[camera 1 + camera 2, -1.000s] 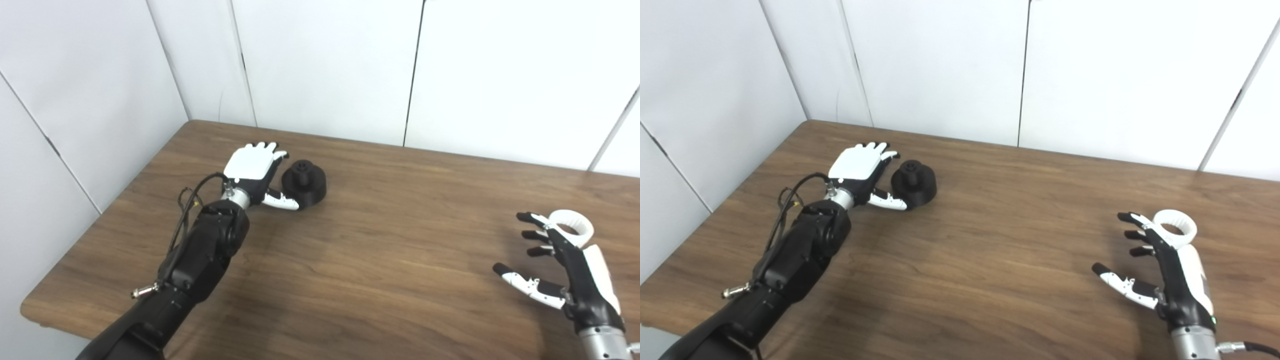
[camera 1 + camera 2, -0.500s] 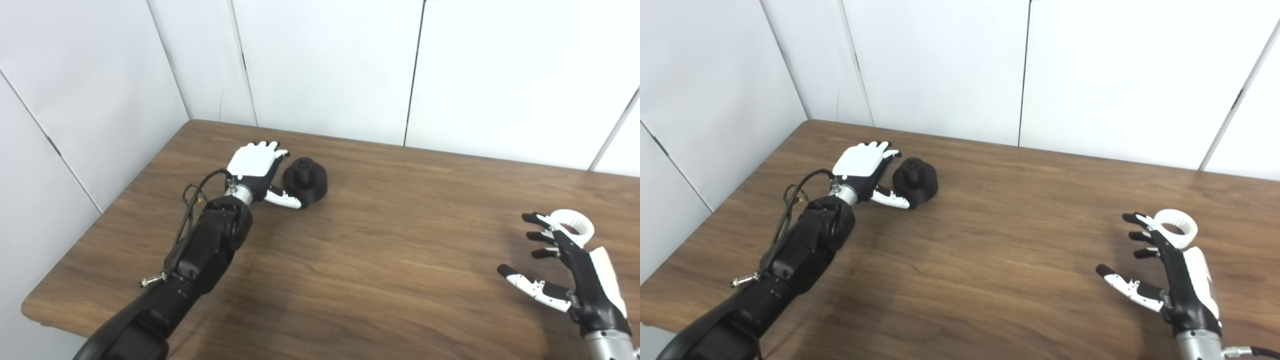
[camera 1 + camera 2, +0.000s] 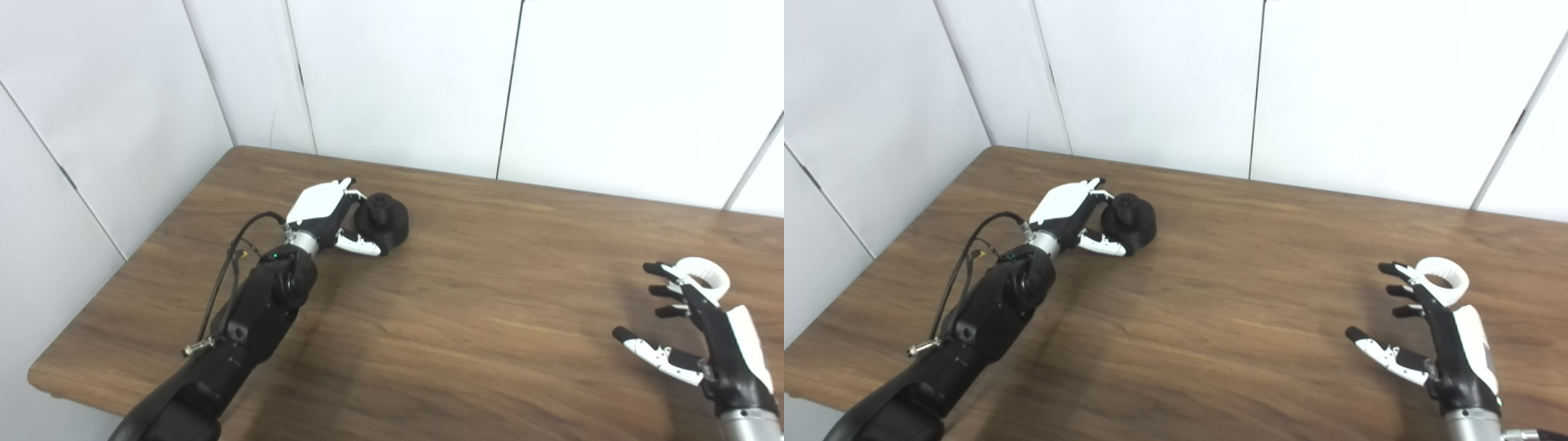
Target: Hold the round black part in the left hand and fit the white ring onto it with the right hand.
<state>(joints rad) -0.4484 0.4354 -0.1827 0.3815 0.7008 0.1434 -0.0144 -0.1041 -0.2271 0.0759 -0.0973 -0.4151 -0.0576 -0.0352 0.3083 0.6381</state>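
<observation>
At upper left the left hand [image 3: 324, 211] is cupping, not yet gripping, the black part [image 3: 384, 220]; lower right, the part-open, empty right hand [image 3: 704, 334] is beside the ring [image 3: 704, 272].

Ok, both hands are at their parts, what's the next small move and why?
Probably close the left hand on the round black part: its fingers and thumb flank it, but it rests on the table. The right hand is part open, beside the white ring.
</observation>
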